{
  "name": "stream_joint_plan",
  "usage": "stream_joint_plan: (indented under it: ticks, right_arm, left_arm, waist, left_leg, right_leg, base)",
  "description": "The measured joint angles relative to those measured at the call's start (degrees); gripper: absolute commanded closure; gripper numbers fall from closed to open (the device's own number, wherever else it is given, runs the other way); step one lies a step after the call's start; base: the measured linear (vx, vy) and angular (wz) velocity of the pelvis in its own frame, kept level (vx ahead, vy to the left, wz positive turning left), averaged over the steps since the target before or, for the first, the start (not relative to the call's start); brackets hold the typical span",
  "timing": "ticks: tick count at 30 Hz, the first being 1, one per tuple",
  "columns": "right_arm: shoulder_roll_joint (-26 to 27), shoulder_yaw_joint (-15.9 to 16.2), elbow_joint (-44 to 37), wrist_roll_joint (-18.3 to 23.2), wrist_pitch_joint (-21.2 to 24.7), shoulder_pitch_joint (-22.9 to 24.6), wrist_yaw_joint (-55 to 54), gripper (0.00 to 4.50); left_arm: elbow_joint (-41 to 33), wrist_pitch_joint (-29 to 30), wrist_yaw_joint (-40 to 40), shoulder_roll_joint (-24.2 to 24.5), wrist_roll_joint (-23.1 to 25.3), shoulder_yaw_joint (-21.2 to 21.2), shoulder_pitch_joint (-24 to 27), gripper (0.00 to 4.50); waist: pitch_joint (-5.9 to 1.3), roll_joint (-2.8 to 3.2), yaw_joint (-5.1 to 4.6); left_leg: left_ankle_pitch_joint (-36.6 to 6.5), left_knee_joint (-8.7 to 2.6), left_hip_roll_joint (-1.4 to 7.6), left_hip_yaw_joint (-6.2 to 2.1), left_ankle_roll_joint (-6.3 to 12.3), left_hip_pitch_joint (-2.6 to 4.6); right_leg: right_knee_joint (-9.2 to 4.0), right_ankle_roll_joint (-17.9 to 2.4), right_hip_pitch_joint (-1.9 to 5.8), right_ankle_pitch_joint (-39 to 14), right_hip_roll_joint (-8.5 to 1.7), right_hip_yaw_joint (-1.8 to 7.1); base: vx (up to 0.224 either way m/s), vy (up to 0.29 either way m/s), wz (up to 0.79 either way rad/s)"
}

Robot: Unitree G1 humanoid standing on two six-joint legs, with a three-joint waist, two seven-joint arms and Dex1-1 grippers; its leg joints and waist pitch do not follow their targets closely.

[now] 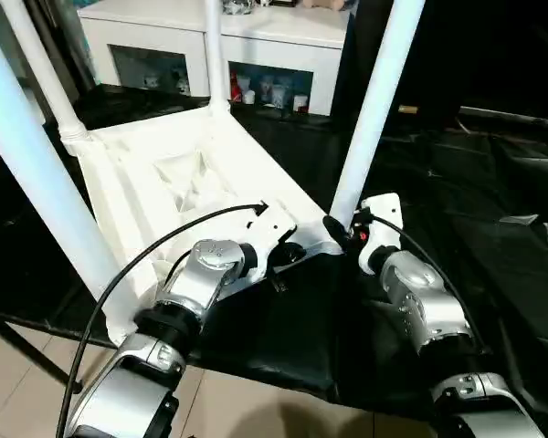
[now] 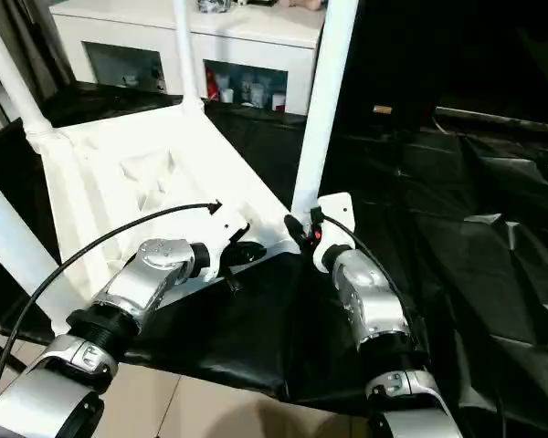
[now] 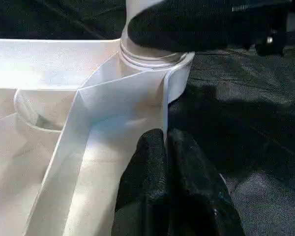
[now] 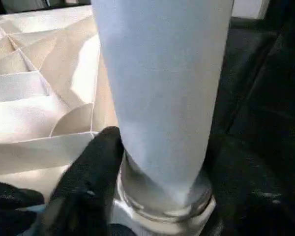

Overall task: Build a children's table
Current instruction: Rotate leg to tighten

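White leg [image 1: 376, 109] sits in its socket; right tool [image 1: 340, 233] straddles its base, left tool [image 3: 168, 162] closed. Sideways nudge could unseat it.

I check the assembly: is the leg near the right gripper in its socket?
In: the leg stands upright, its base seated in the corner socket.

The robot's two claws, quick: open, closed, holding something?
Left gripper: shut, gripping the tabletop edge.
Right gripper: around the near leg base; whether it grips cannot be told.
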Motion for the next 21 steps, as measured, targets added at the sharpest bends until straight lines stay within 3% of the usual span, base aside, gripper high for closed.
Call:
stream_joint_plan:
  ticks: [1, 4, 8, 10, 12, 15, 17, 21]
  right_arm:
    - [-0.5, 0.0, -0.1, 0.2, 0.1, 0.1, 1.1, 1.39]
    - [-2.3, 0.4, -1.5, 0.7, 0.6, 0.9, 5.4, 1.37]
    - [-8.4, 0.2, -5.6, 3.9, 2.7, 3.1, 15.4, 1.37]
    - [-11.4, 0.3, -7.4, 5.1, 3.4, 3.9, 20.5, 1.37]
    - [-13.9, 0.4, -8.6, 6.0, 4.0, 4.8, 24.7, 1.38]
    - [-17.1, 0.4, -9.3, 7.3, 4.9, 5.1, 29.6, 1.38]
    - [-18.7, -0.3, -9.8, 8.0, 5.8, 5.3, 31.9, 1.38]
    - [-20.1, -0.7, -12.3, 10.1, 8.4, 6.3, 35.6, 1.38]
  left_arm:
    - [0.4, -0.8, -0.4, 0.1, 0.0, 0.0, -0.1, 4.50]
    - [0.8, -3.2, -1.4, 0.6, 0.0, -0.1, 0.0, 4.50]
    - [-0.4, -6.0, -3.4, 0.7, -1.1, 0.2, 0.9, 4.50]
    - [-3.5, -7.6, -4.6, 0.5, -3.7, 1.5, 1.8, 4.50]
    - [-8.8, -8.1, -6.2, 0.9, -5.4, 1.8, 1.9, 4.13]
    - [-16.9, -5.9, -9.3, 2.9, -6.9, 1.8, 3.0, 4.09]
    - [-20.7, -3.2, -10.7, 4.8, -7.7, 1.8, 5.5, 3.68]
    - [-26.7, 1.9, -12.9, 7.9, -8.9, 1.7, 9.5, 3.49]
  waist:
    - [0.00, 0.00, 0.02]
    - [0.05, 0.04, 0.22]
    - [0.16, 0.20, 1.65]
    - [0.20, 0.12, 2.03]
    - [0.20, 0.11, 2.23]
    - [0.20, 0.12, 1.91]
    - [0.21, 0.11, 1.38]
    - [0.35, -0.12, 1.33]
  left_leg:
    - [0.0, -0.02, 0.00, 0.00, 0.00, 0.00]
    - [0.0, -0.04, 0.00, 0.00, 0.00, -0.09]
    - [0.0, 0.08, 0.01, 0.02, 0.03, -0.63]
    - [0.3, 0.19, 0.06, 0.02, 0.46, -0.90]
    - [0.2, 0.26, 0.05, 0.09, 0.64, -0.97]
    - [0.2, 0.28, 0.06, 0.22, 0.74, -0.87]
    - [0.2, 0.27, 0.07, 0.25, 0.71, -0.77]
    - [0.0, 0.24, 0.09, 0.21, 0.39, -0.64]
  right_leg:
    - [0.00, 0.0, 0.00, 0.0, 0.00, 0.00]
    - [0.00, 0.0, -0.07, 0.0, 0.00, -0.01]
    - [0.01, -0.3, -0.43, 0.2, 0.00, 0.03]
    - [0.04, -0.3, -0.63, 0.2, 0.00, -0.01]
    - [0.01, -0.3, -0.66, 0.1, -0.02, 0.05]
    - [0.02, -0.4, -0.65, 0.1, -0.03, 0.11]
    - [0.10, -0.4, -0.64, 0.1, -0.02, 0.13]
    - [0.26, -0.3, -0.62, 0.1, -0.01, 0.11]
  base:
    - [0.000, 0.000, 0.00]
    - [0.000, 0.000, 0.00]
    - [0.000, 0.000, 0.00]
    - [0.000, 0.000, 0.00]
    - [0.000, 0.000, 0.00]
    - [0.000, 0.000, 0.00]
    - [0.000, 0.000, 0.00]
    - [0.000, 0.000, 0.00]
